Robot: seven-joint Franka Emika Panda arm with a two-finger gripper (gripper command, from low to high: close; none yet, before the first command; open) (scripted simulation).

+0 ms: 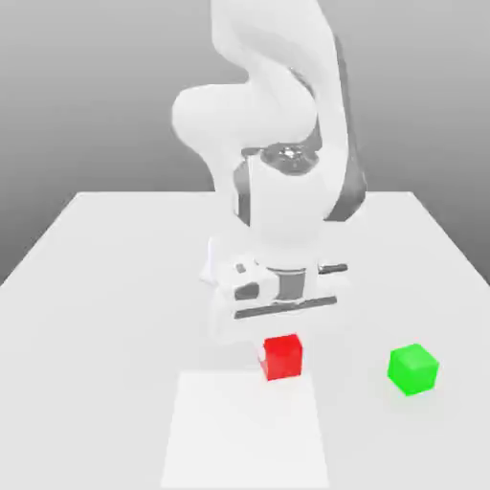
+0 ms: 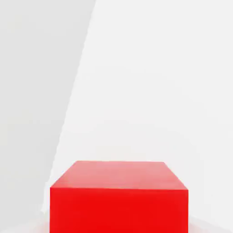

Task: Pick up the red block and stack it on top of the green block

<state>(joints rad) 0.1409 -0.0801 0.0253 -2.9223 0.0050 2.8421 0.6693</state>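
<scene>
A grey backdrop stands behind a white table (image 1: 115, 249), which carries a paler, brighter square patch (image 1: 244, 431) at its near edge in the exterior view.

The white arm (image 1: 278, 115) rises from the far middle of the table and bends down over its centre, with the hand low and just behind the red block. The gripper (image 1: 278, 330) sits directly above and behind that block in the exterior view; its fingers are hidden by the hand's body and the block, so whether they are spread or closed cannot be told.

The red block (image 1: 282, 356) rests on the table at the far edge of the bright patch, near the middle of the scene. It is a cube, so it has no long axis; in the exterior view one flat face is turned roughly toward the camera, with the top face showing above it. In the hand view the red block (image 2: 119, 200) appears close up, square-on, with its top face and one side face visible.

The green block (image 1: 413, 369) lies on the table toward the exterior view's right of the red one, well apart from it and turned slightly, showing a corner edge.
</scene>
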